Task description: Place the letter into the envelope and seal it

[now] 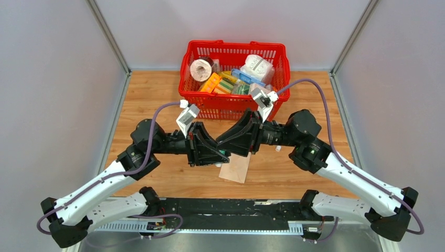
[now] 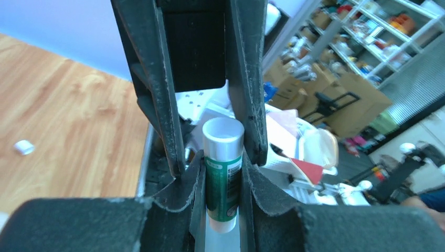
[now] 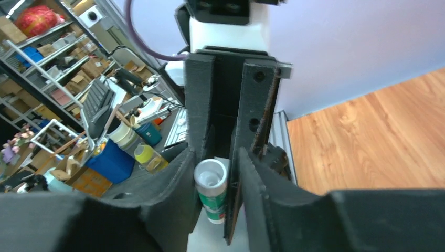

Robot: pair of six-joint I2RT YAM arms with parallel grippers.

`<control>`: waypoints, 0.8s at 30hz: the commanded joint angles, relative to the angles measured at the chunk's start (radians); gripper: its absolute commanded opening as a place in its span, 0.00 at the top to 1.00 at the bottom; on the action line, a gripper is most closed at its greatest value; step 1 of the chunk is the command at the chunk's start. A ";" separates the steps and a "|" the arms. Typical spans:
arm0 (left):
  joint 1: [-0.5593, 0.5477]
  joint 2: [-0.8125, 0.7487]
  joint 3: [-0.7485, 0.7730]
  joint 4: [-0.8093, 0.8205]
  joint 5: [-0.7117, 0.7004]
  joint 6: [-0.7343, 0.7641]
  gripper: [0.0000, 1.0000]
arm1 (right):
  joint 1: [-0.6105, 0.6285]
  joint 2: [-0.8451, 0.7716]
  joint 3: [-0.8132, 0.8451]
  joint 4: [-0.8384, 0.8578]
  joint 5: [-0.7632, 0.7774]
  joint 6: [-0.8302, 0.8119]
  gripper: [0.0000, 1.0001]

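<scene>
From above we see the left gripper (image 1: pixel 223 156) and right gripper (image 1: pixel 221 143) meeting over the envelope (image 1: pixel 237 169), just nearside of the red basket (image 1: pixel 234 44); the left wrist view shows our left fingers clamped on a green glue stick (image 2: pixel 223 181); the right wrist view shows the right fingers opening around it

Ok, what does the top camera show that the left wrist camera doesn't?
Only the top view: the red basket of supplies and the tan envelope lying on the table beneath the arms. Only the left wrist view: the glue stick, with its silver cap and green label, clamped in the left tool, plus shelving beyond the table. Both: the wooden table, and the right tool meeting the left tip to tip.
</scene>
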 commanded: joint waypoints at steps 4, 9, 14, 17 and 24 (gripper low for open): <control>-0.012 0.018 0.139 -0.272 -0.293 0.191 1.00 | 0.004 0.048 0.067 -0.317 0.274 -0.014 0.43; -0.012 0.113 0.171 -0.355 -0.422 0.205 1.00 | 0.091 0.107 0.156 -0.494 0.554 -0.014 0.43; -0.012 0.175 0.210 -0.438 -0.581 0.218 1.00 | 0.168 0.177 0.221 -0.600 0.799 0.026 0.49; -0.012 0.201 0.218 -0.458 -0.650 0.205 1.00 | 0.218 0.229 0.286 -0.692 0.934 0.034 0.53; -0.012 0.181 0.190 -0.415 -0.713 0.197 1.00 | 0.241 0.278 0.332 -0.762 0.994 0.046 0.53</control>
